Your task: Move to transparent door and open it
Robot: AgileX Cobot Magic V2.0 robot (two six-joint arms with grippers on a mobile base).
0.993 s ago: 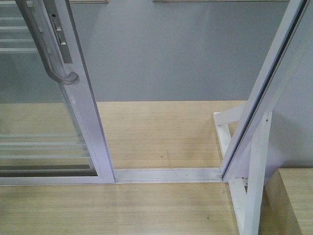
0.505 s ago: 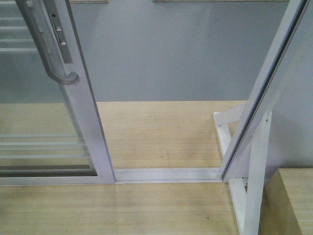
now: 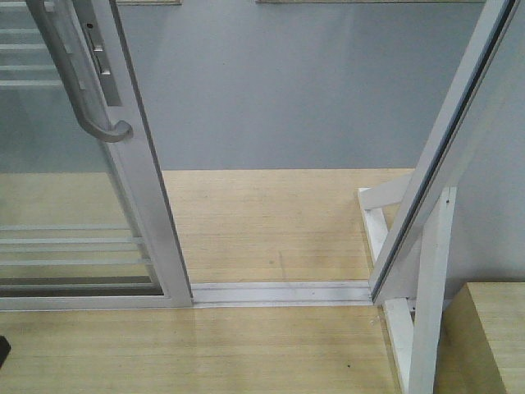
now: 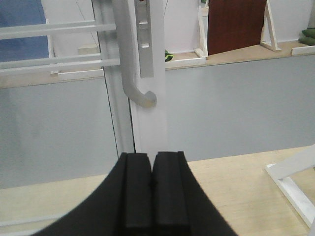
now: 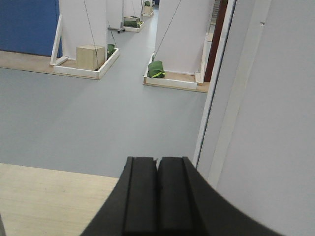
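Left pincer (image 4: 151,189): clenched, empty, below the handle (image 4: 129,59), apart from it. Right pincer (image 5: 157,194): clenched, empty, beside a white wall panel (image 5: 275,108). Door (image 3: 123,164): front view left, slid aside on its floor track (image 3: 279,292). Floor: pale wood platform (image 3: 262,222), grey beyond. Brace (image 3: 410,279): right. Box (image 5: 90,57): far, contents unseen.

Pale wood-look flooring (image 3: 271,222) up close, then it switches to a plain grey floor (image 3: 287,90) further out. There's a white floor track (image 3: 279,292) across the gap, a white triangular brace (image 3: 410,328) on the right, and white partition walls (image 5: 184,29) way back.
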